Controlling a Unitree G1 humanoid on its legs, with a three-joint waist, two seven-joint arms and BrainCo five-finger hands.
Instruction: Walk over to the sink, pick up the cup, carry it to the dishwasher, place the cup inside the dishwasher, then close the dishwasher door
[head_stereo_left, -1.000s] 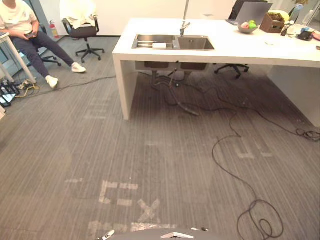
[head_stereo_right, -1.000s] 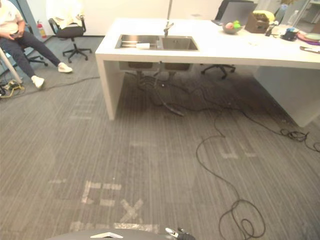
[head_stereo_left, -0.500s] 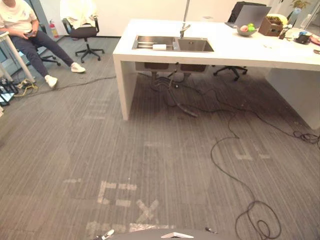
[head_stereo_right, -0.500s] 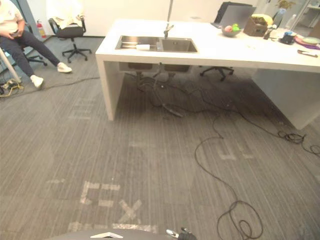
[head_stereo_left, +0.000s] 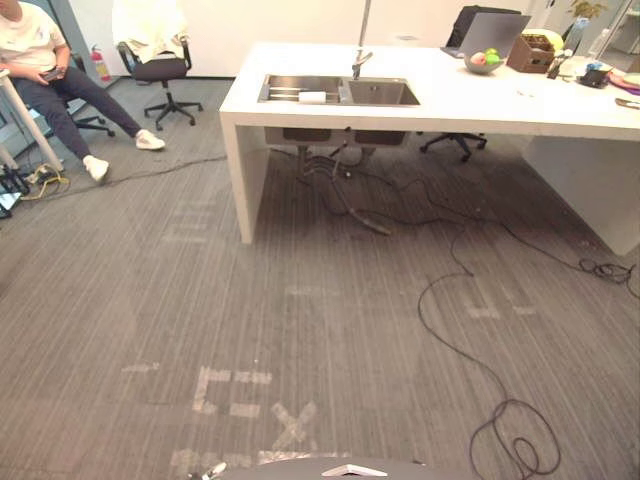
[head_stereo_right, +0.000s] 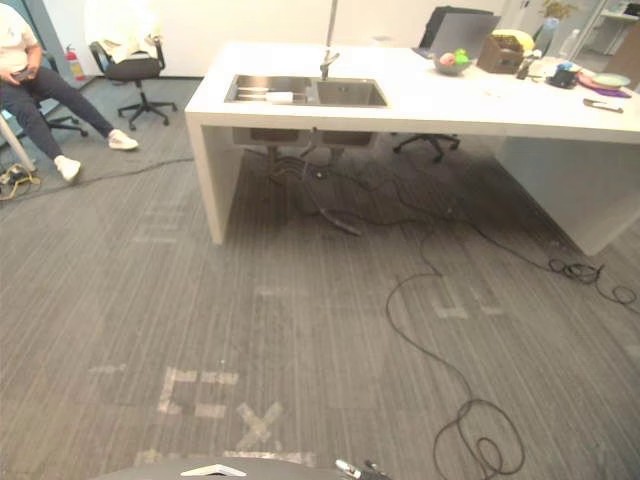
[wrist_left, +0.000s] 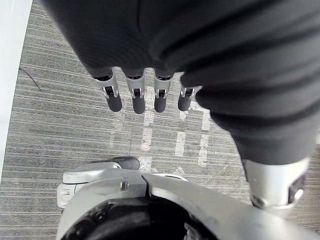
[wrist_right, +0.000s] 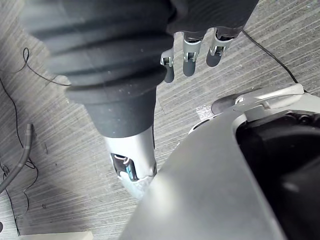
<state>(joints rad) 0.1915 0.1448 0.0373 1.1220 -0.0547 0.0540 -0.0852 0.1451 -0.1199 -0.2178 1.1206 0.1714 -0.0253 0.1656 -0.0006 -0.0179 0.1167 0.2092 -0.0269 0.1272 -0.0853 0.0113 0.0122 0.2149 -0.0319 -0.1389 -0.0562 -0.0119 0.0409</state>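
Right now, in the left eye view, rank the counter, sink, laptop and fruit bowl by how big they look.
1. counter
2. sink
3. laptop
4. fruit bowl
The last two stand farthest away, which shrinks them.

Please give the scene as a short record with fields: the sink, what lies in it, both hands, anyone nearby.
sink: set in the white counter, ahead across the carpet
in sink: small white thing in the left basin, perhaps the cup
left hand: fingers straight, holds nothing
right hand: fingers straight, holds nothing
person: seated at far left
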